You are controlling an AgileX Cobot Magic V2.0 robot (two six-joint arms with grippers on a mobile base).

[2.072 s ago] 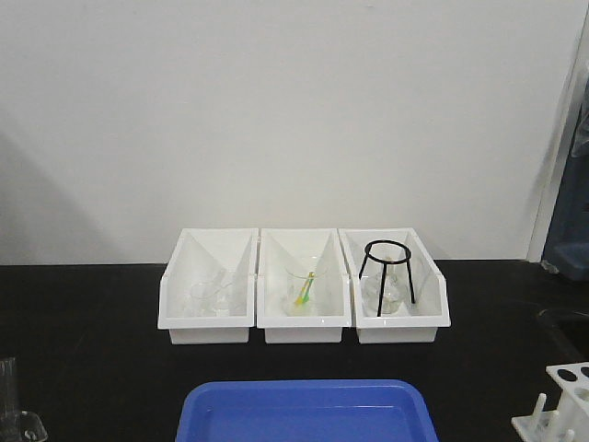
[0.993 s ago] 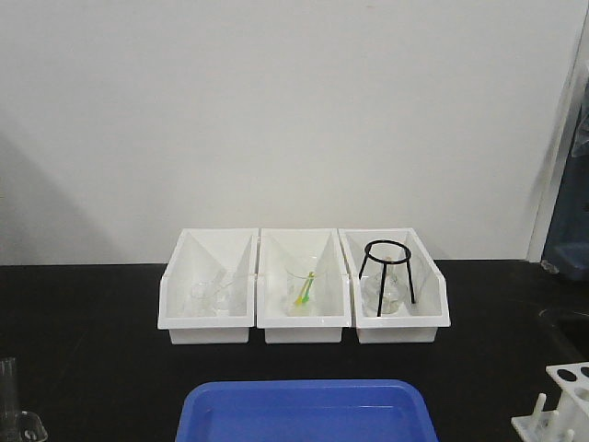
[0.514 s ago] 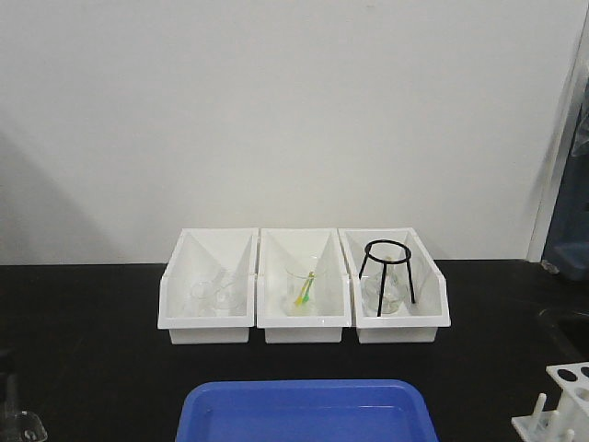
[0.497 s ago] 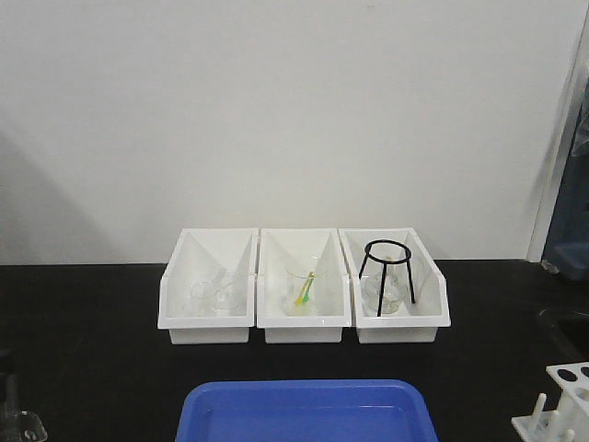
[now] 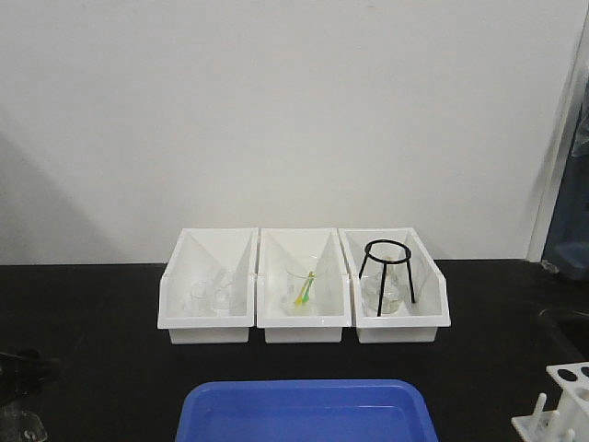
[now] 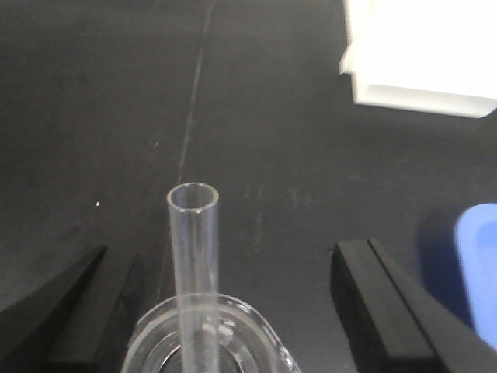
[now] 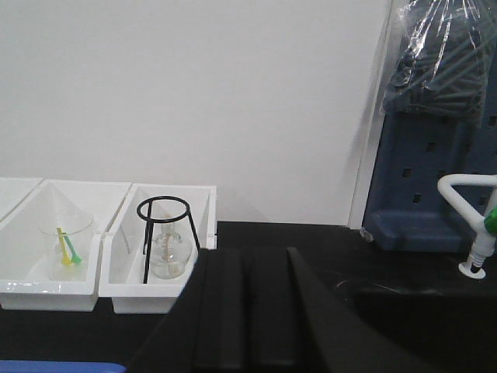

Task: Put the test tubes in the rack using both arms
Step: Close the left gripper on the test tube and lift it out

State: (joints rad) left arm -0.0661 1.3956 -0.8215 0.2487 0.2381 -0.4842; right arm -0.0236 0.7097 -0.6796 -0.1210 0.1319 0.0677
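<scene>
A clear test tube [image 6: 194, 256] stands upright in a glass beaker [image 6: 260, 346] on the black bench. My left gripper [image 6: 227, 260] is open, its black fingers [image 6: 388, 303] wide apart on either side of the tube and not touching it. In the front view the left gripper [image 5: 20, 368] shows at the bottom left, above the beaker's rim [image 5: 23, 429]. The white rack [image 5: 563, 403] sits at the bottom right corner. My right gripper [image 7: 247, 268] is shut with nothing in it, pointing toward the back wall.
Three white slanted bins [image 5: 304, 324] stand in a row at the back, holding glassware, a green-yellow stick [image 5: 303, 290] and a black ring stand [image 5: 387, 274]. A flat blue tray [image 5: 308, 410] lies at the front centre. A blue pegboard [image 7: 439, 148] stands at the right.
My left gripper has come into the front view at the bottom left, around the spot where the tube stood in sight. Nothing else has moved.
</scene>
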